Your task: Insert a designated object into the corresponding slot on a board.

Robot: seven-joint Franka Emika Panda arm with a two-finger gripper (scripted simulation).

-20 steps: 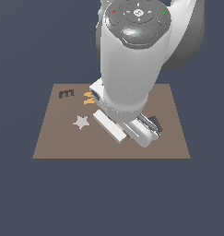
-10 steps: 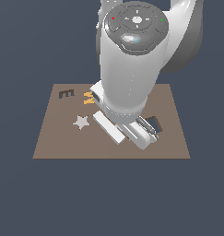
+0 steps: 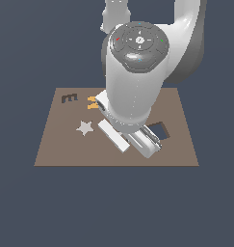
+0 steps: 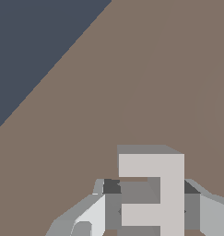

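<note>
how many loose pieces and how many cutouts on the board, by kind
Light grey E block, held between the fingers: 1
Pale grey star: 1
Orange piece: 1
E-shaped cutout: 1
Square hole: 1
Total: 3 pieces, 2 cutouts, 5 in all; the arm hides part of the board.

The exterior view looked down from high in front of the board (image 3: 60,149), far enough to show all four of its edges, though the arm (image 3: 135,77) covered the middle. The wrist view looked almost straight down from very near, showing bare board (image 4: 132,83), one edge and the E block between the fingers. Both views shared the board surface under the arm.
</note>
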